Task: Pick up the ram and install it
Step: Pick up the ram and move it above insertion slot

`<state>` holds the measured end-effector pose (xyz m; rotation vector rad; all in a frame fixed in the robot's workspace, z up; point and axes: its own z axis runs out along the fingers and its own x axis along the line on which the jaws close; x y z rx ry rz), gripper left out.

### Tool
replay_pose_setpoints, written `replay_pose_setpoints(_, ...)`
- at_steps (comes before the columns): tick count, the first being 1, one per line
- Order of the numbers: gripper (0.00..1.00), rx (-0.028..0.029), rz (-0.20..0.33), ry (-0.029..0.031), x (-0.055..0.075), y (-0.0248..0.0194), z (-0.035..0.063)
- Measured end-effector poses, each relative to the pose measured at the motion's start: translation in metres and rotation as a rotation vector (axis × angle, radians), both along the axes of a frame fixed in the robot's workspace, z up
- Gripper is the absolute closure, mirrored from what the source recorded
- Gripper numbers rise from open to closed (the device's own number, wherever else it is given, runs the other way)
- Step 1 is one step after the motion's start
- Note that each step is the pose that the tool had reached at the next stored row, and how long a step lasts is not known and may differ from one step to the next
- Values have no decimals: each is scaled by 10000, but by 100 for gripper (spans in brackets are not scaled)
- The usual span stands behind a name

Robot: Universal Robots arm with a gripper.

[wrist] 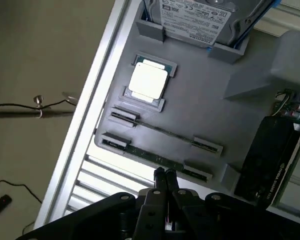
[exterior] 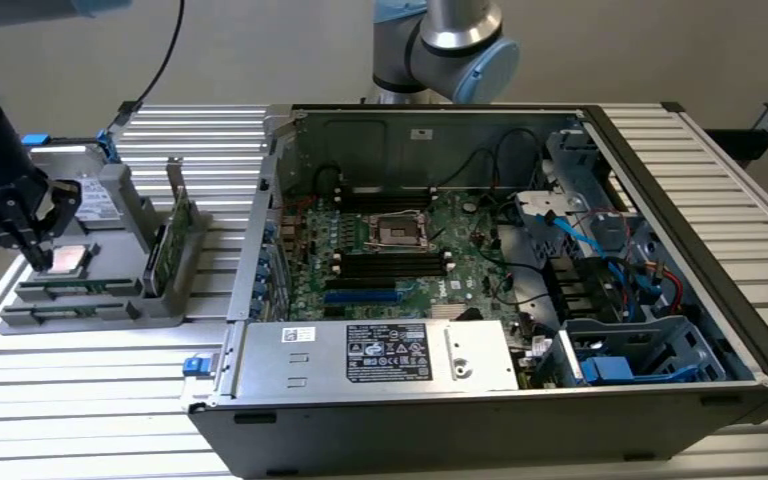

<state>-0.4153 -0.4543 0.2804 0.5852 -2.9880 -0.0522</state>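
Two slim green ram sticks lie on edge in slots of the grey holder tray (wrist: 200,100). In the wrist view the far ram (wrist: 162,130) runs across the tray and the near ram (wrist: 140,152) sits by the tray's edge. My gripper (wrist: 164,174) hovers just over the near stick's middle. Its fingers are shut together with nothing between them. In the exterior view my gripper (exterior: 37,262) hangs at the far left over the tray (exterior: 104,318), beside the ram (exterior: 75,290).
A square silver processor (wrist: 147,82) and a hard drive (wrist: 200,17) rest on the same tray. An expansion card (exterior: 171,240) stands upright there. The open computer case (exterior: 518,400) with its motherboard (exterior: 398,250) lies to the exterior view's right.
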Motion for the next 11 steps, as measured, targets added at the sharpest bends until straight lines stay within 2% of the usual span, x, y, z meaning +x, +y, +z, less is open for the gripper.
replay_pose_setpoints(11,90,96,1843,0,0,0,0)
